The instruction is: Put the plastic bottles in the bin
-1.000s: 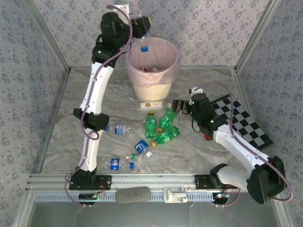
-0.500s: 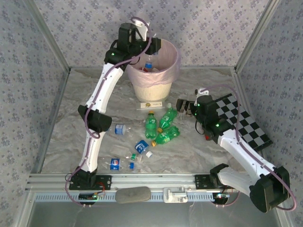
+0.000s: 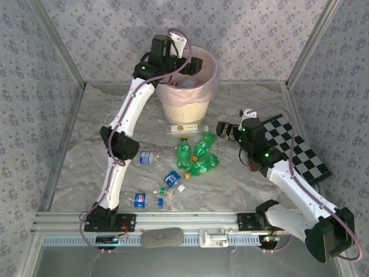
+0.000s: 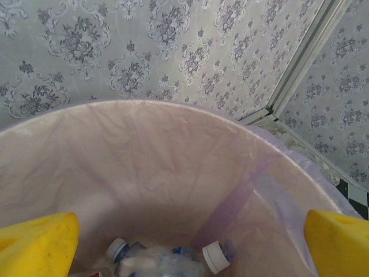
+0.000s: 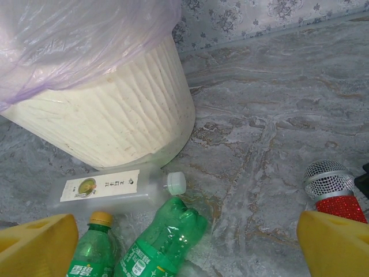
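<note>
Bin (image 3: 185,108) at the far middle of the table, left gripper (image 3: 188,63) over its mouth with jaws spread wide and empty.

The left wrist view looks down into the pink liner (image 4: 173,173), where clear bottles with white caps (image 4: 212,257) lie at the bottom; the overhead view shows only some of the contents. The right wrist view reveals that the pale flat thing at the bin's foot is a clear white-capped bottle (image 5: 104,190), with green bottles (image 5: 155,242) just near of it and a red microphone (image 5: 330,190) to the right. The right gripper (image 3: 222,128) hovers right of the green bottles, fingers wide apart and holding nothing. Blue-labelled bottles (image 3: 146,157) lie further left. Half a second ago the left gripper dangled a blue-capped bottle above the bin; that bottle has gone.
</note>
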You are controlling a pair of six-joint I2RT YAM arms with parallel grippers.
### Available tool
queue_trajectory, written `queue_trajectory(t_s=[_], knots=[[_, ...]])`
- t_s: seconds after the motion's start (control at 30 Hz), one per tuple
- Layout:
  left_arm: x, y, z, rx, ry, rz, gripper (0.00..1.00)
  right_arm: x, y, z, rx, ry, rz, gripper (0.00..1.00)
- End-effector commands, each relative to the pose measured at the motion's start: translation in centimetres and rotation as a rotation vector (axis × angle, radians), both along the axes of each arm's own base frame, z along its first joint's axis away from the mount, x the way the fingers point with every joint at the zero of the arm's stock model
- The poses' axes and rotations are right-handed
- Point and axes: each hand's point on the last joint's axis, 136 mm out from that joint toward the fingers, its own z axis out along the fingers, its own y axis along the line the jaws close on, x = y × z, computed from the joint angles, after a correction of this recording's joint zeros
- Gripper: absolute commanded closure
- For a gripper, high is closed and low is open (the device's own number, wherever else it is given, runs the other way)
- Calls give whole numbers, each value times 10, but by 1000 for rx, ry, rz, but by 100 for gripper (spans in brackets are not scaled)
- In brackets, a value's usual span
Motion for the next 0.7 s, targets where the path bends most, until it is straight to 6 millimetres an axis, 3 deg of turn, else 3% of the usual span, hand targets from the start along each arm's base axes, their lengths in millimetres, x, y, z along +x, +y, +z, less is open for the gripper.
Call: queue_trajectory(t_s=[0.0, 0.2, 0.37, 0.67], knots=[[-4, 4, 21, -5, -53, -5, 0, -1, -4, 2, 20, -5, -22, 1], [-10, 6, 35, -25, -65, -1, 0, 0, -2, 1, 30, 0, -15, 1], [-22, 12, 62, -63, -90, 4, 0, 0, 2, -5, 46, 19, -6, 1], [-52, 43, 97, -47, -90, 84, 0, 3, 13, -30, 120, 105, -14, 1]])
